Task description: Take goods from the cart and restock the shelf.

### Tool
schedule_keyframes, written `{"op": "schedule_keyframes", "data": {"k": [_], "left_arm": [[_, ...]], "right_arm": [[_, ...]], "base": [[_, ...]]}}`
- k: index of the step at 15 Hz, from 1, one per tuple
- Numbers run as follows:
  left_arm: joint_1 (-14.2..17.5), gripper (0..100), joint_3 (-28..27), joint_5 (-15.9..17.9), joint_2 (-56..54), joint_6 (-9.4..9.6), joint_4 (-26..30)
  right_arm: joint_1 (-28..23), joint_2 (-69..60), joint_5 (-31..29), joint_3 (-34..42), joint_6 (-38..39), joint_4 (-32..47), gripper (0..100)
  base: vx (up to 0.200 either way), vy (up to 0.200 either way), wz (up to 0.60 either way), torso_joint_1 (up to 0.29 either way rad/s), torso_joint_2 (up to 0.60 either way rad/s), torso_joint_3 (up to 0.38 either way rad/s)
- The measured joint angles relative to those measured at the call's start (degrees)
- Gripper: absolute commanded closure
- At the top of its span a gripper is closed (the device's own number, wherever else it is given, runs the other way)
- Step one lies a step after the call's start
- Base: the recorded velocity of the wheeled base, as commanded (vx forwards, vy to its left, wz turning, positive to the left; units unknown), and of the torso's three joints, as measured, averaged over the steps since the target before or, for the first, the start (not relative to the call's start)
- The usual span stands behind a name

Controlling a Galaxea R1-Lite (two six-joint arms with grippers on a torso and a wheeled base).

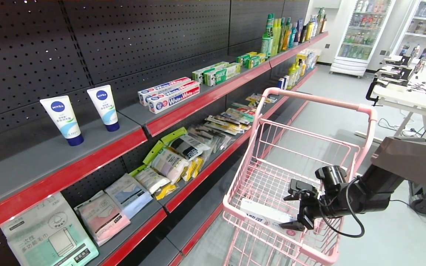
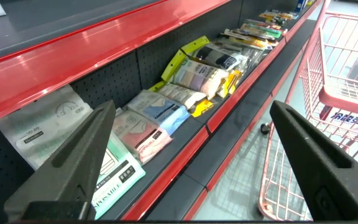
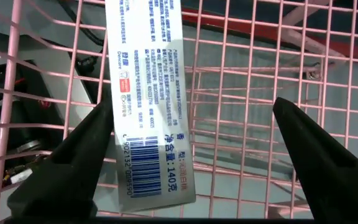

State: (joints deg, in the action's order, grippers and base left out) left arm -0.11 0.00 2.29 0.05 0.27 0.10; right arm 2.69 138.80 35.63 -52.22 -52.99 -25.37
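The shelf point(image 1: 87, 162) stands left of the cart point(image 1: 309, 98). On its upper board, two tubes point(image 1: 104, 107) stand upright, with toothpaste boxes point(image 1: 172, 94) lying farther along to their right. Packets point(image 1: 168, 162) lie on the board below. One box point(image 1: 261, 216) lies in the cart, with the right gripper point(image 1: 291, 211) over it.

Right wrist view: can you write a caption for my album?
Open right gripper poised over a white box in the pink cart.

Two tubes point(image 1: 62, 119) near left, two red-white boxes point(image 1: 172, 95) farther along the shelf point(image 1: 61, 177); one cart point(image 1: 316, 98) right, one box point(image 1: 261, 215) inside.
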Motion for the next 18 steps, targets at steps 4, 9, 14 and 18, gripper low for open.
{"op": "schedule_keyframes", "data": {"k": [4, 9, 14, 18], "left_arm": [[0.0, 0, 0.0, 0.0, 0.0, -0.02, 0.0], [0.0, 0, 0.0, 0.0, 0.0, 0.0, 0.0], [0.0, 0, 0.0, 0.0, 0.0, -0.02, 0.0], [0.0, 0, 0.0, 0.0, 0.0, -0.02, 0.0]], "right_arm": [[0.8, 1.2, -0.3, -1.4, 0.1, -0.1, 0], [1.1, 1.9, -1.9, -2.3, 0.3, 0.0, 0], [1.7, 2.0, -4.2, -2.4, 0.1, 0.0, 0], [2.3, 2.0, -5.8, -2.6, -0.1, 0.9, 0]], "base": [[0.0, 0.0, 0.0, 0.0, 0.0, 0.0], [0.0, 0.0, 0.0, 0.0, 0.0, 0.0], [0.0, 0.0, 0.0, 0.0, 0.0, 0.0], [0.0, 0.0, 0.0, 0.0, 0.0, 0.0]]}}
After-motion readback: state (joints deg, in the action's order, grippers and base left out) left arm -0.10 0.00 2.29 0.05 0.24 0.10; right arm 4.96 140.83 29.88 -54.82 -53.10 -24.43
